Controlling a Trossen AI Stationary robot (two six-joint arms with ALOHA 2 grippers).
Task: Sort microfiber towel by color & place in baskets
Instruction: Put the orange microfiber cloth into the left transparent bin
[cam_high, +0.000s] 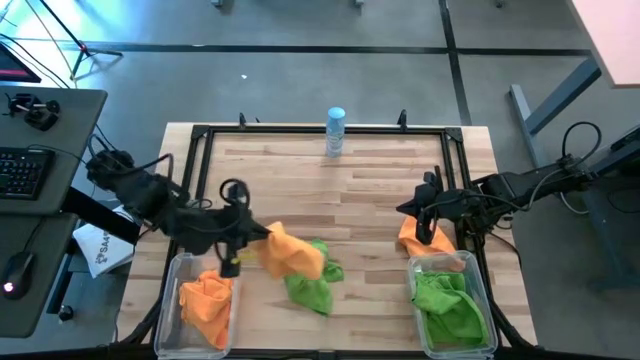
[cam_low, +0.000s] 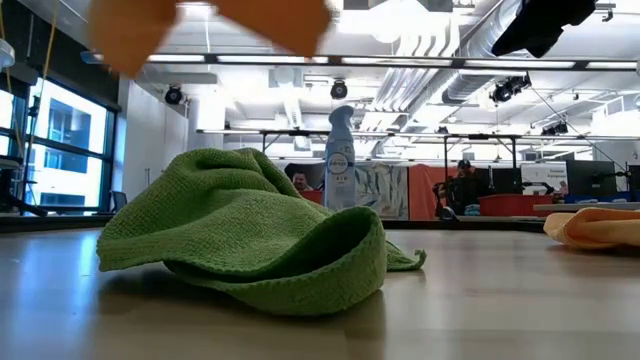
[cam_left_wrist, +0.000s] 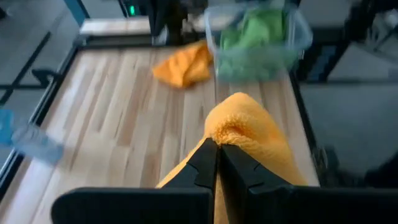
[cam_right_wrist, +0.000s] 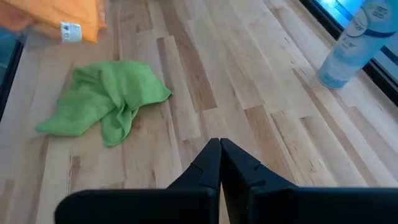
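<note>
My left gripper (cam_high: 243, 238) is shut on an orange cloth (cam_high: 292, 252), held above the table's near middle; the low view shows this orange cloth (cam_low: 215, 25) up high. A green cloth (cam_high: 314, 282) lies crumpled on the wood just beneath it, and this green cloth (cam_right_wrist: 102, 99) also shows in the right wrist view. The left basket (cam_high: 176, 330) holds orange cloths, the right basket (cam_high: 484, 298) green ones. Another orange cloth (cam_high: 412, 240) lies by the right basket's far end. My right gripper (cam_right_wrist: 219, 148) is shut, holds nothing and hovers over that spot. My left gripper pinches a bunched fold of the orange cloth (cam_left_wrist: 231, 132) between its two fingers. The fingers (cam_left_wrist: 205, 160) slant down toward the table's right. The cloth is lifted clear of the table and bulges past and drapes below the fingertips, slack.
A white-and-blue spray bottle (cam_high: 335, 131) stands at the far edge's middle. A black metal frame (cam_high: 300, 131) runs around the table top. Bare wood lies between the bottle and the cloths. A desk with a keyboard (cam_high: 25, 170) stands left of the table.
</note>
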